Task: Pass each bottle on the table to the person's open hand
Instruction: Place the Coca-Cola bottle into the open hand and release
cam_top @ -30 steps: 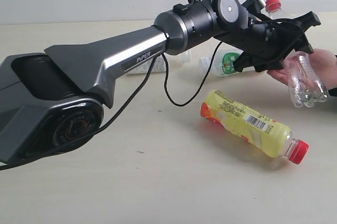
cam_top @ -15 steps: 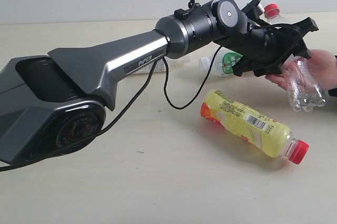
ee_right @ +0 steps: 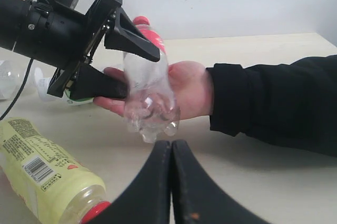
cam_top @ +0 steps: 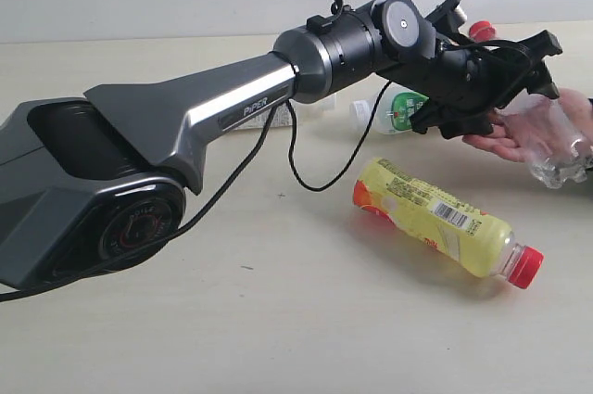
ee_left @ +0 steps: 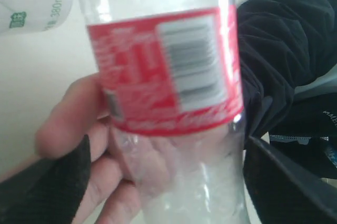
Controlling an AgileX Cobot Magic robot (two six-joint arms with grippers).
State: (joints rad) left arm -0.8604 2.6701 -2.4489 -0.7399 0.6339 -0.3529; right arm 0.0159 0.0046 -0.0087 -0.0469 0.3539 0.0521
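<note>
Resting in the palm: crushed bottle between wide jaws

The crushed clear bottle [ee_right: 150,92] with the red label lies in the person's open hand [ee_right: 187,89], red cap pointing away from the right wrist camera and ribbed base hanging past the fingers. The left gripper [ee_right: 142,74] straddles it with its jaws spread wide, one finger above the bottle's shoulder and the other low beside the palm. In the left wrist view a strip of the person's hand shows between one pad and the bottle wall, so the jaws are released, not clamped. In the exterior view the bottle is blurred against the hand.

The right gripper [ee_right: 169,147] is held well above the table [cam_top: 278,320] with its fingers pressed together on nothing.

The yellow-orange bottle [cam_top: 435,218] lies on its side on the table, red cap toward the right of the exterior view, near and below the hand. The clear bottle with the white-green label [cam_top: 398,108] lies further back, partly hidden behind the left arm
</note>
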